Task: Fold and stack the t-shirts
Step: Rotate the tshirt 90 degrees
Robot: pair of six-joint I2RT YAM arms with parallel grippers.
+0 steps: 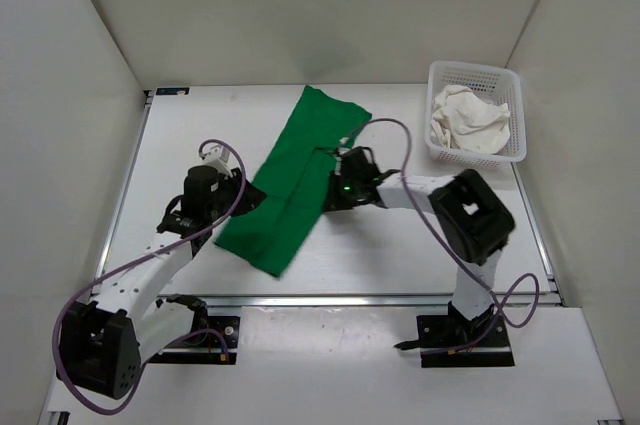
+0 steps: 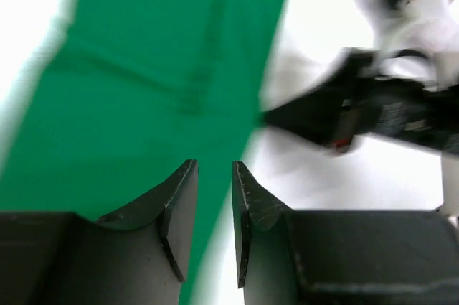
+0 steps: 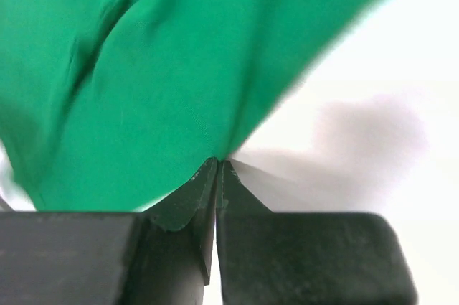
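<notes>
Green t-shirt (image 1: 300, 175) lies as a long diagonal strip mid-table (image 1: 400, 245). Right tool (image 3: 217, 165) is pressed together, pinching the shirt's right edge. Left tool (image 2: 214, 176) is slightly spread above its left edge, gripping nothing. Off-white t-shirt (image 1: 465, 120) sits crumpled in the basket (image 1: 515, 95), far right.

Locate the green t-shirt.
Top view: the green t-shirt lies diagonally in the middle of the table, the left gripper over its left edge, the right gripper pinching its right edge.

A plain bright green t-shirt (image 1: 300, 180) is seen on a white table (image 1: 400, 245). An off-white t-shirt (image 1: 465, 120) is seen in a white basket (image 1: 472, 66).
</notes>
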